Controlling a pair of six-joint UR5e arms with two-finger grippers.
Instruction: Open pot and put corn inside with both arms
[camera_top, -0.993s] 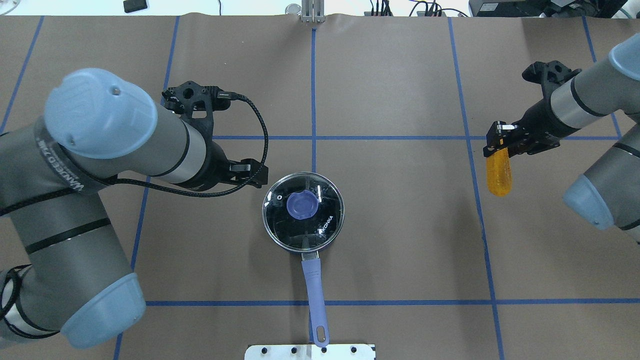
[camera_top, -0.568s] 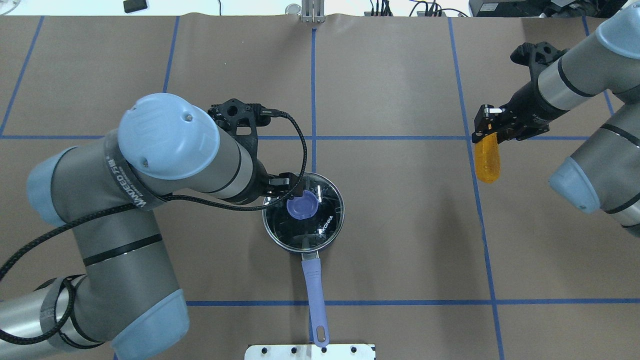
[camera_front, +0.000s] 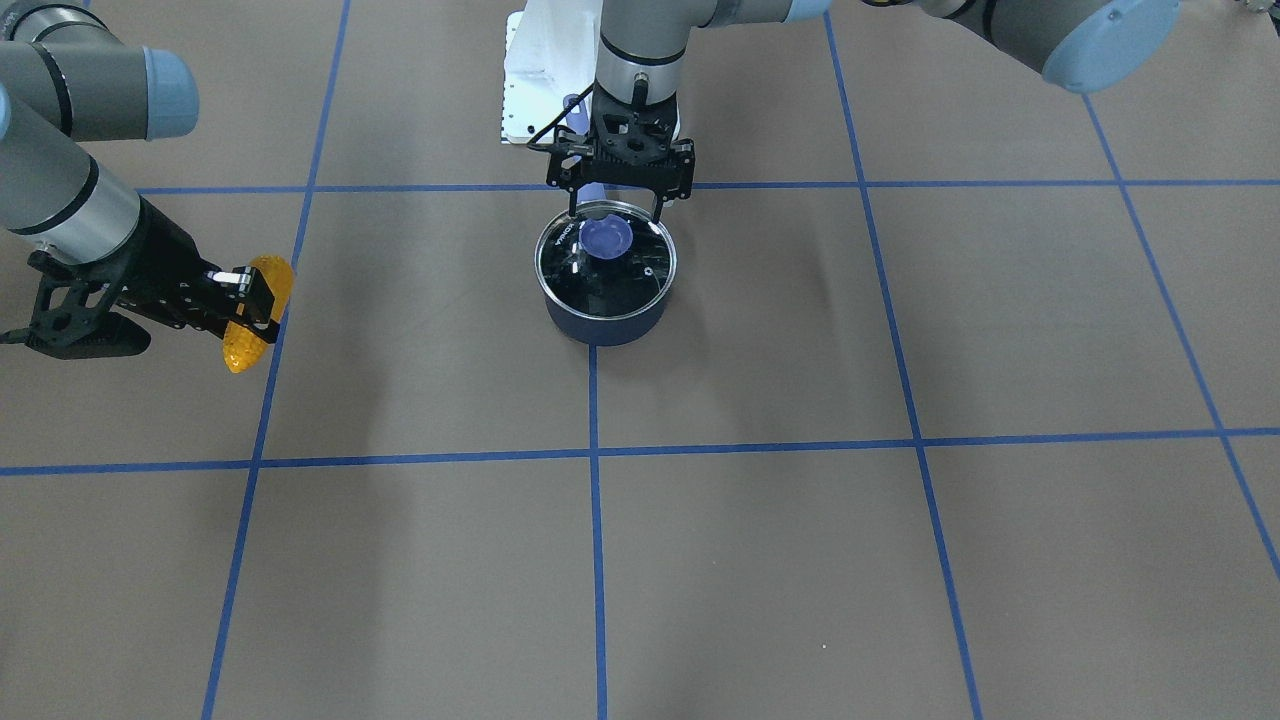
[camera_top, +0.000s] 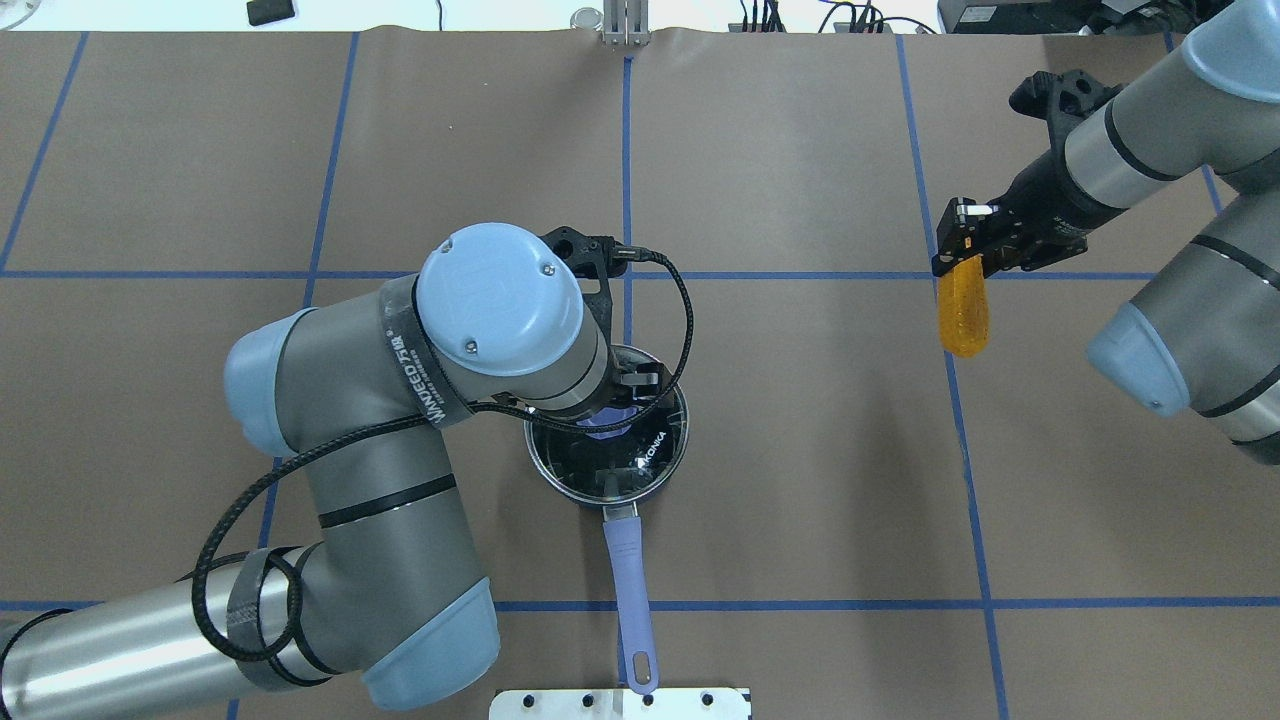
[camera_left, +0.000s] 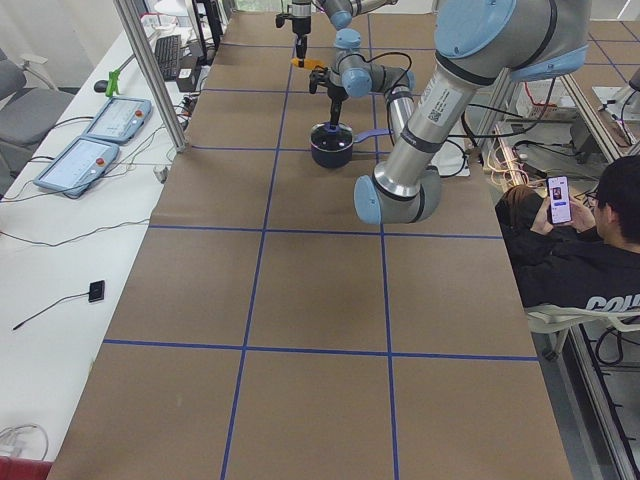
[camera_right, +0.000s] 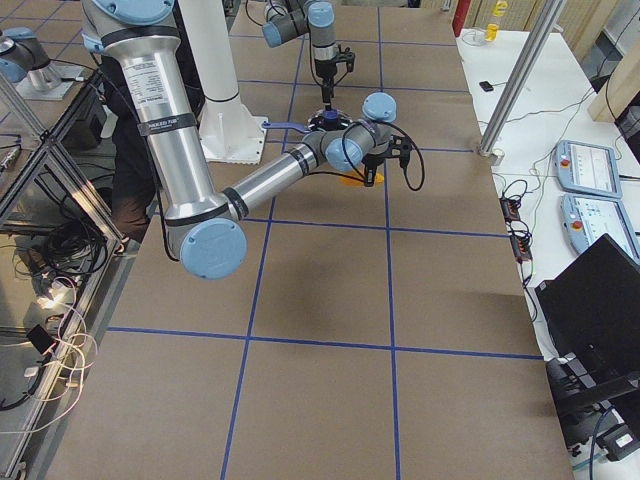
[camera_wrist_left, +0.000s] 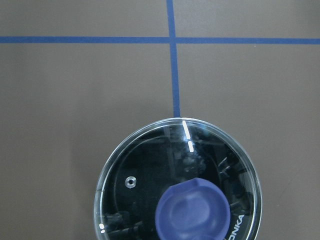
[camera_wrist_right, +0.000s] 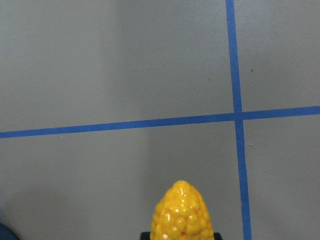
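On my feed the pot (camera_front: 605, 322) sits about midway along the desk (camera_top: 800, 450), nearer the robot's edge than the far one. Its purple handle (camera_top: 631, 580) points straight back at the robot's edge, and it rests on one of the blue tape lines (camera_top: 627, 150). The glass lid (camera_front: 632, 278) is on the pot, with its purple knob (camera_front: 607, 237) in the centre.

The left fingers (camera_front: 658, 205) point down over the lid. They are spread apart, one on each side of the knob. From the front view I cannot tell whether they touch the knob or the glass. The left wrist camera looks straight down on the lid and knob and shows neither finger.

The right fingers (camera_top: 957, 250) are well away, toward the desk's right edge and over a tape line there. They are clamped around the middle of the corn (camera_top: 963, 318). The corn is held off the desk, and its tapered tip sticks out beyond the fingers. In the right wrist view I see only that yellow tip, with bare desk and a tape crossing beyond it. The corn and the pot are well apart.
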